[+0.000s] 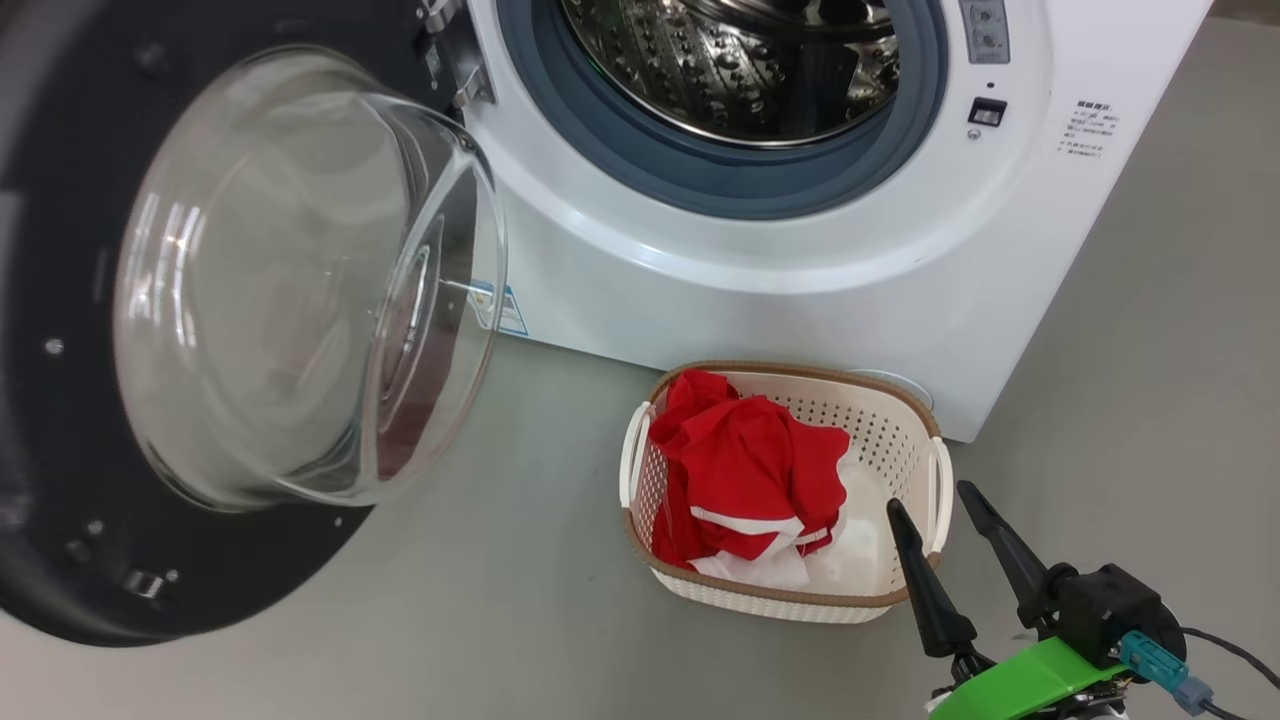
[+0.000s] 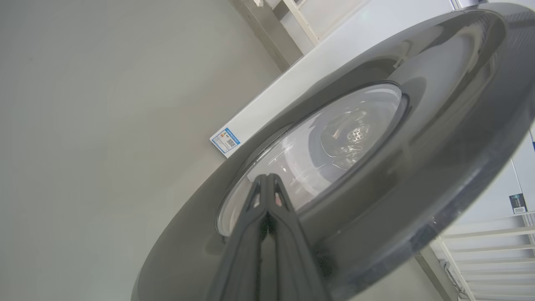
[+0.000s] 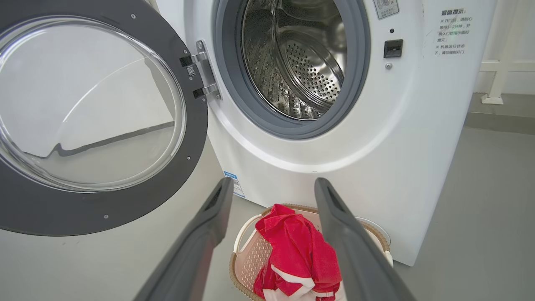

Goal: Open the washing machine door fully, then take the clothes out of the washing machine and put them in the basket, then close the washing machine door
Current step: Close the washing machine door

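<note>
Now, head view: the washing machine door (image 1: 300, 280) stands wide, the drum (image 1: 740, 70) is bare, and the clothes (image 1: 745, 480) sit heaped red in the basket (image 1: 905, 425) on grey floor (image 1: 500, 600) just before the washing machine (image 1: 800, 290), so unloading looks done; the right gripper (image 1: 930, 497) hangs spread beside the basket, holding nothing. Left wrist view: the left gripper (image 2: 267, 179) is pinched together at the door's outer face, possibly touching, placed to push it shut, I'd judge. Right wrist view: smooth level floor, a pale frame (image 3: 501, 67) behind the machine

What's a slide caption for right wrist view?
Open right gripper faces the basket holding the clothes; washing machine door stands open, drum looks empty.
</note>
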Available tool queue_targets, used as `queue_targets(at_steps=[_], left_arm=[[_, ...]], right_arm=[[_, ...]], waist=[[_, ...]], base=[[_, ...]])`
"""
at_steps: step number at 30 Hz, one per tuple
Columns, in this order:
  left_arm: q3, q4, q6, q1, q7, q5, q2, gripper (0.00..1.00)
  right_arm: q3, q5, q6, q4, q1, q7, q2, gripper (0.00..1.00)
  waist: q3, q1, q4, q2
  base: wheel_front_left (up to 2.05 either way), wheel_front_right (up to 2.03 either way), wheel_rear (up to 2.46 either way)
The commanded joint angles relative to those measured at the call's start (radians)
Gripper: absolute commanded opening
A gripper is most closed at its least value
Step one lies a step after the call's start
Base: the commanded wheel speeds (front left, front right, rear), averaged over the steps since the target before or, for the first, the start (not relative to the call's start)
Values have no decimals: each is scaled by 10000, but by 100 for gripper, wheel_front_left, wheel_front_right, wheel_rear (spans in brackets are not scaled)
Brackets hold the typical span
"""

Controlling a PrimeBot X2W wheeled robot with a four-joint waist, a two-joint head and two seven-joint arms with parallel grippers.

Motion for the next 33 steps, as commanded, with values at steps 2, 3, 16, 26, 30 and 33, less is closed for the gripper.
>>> queue_targets(at_steps=[2,3,16,26,30,33], left_arm=[[265,-710,-71,90,335,-214,567,0],[238,-904,-71,192,422,-243,581,0],[160,-3007,-71,1066,1089,-644,402,0],[-149,-4007,-71,1221,1334,-583,109,0],[-370,-4418,-71,1193,1295,-505,-162,0],[-500,-4714,-71,1179,1222,-439,-320,0]], right_arm=[[214,-25,63,-298,63,-65,9,100],[197,-30,63,-307,98,-65,9,100],[-143,-425,63,-470,516,-65,9,100],[-239,-566,63,-512,683,-65,9,100],[-247,-512,63,-530,737,-65,9,100],[-285,-472,63,-549,780,-65,9,100]], waist=[[-189,1,10,0],[-251,1,6,0],[-677,1,-170,0],[-783,1,-384,0],[-825,1,-595,0],[-846,1,-733,0]], base=[[0,0,0],[0,0,0],[0,0,0],[0,0,0],[0,0,0],[0,0,0]])
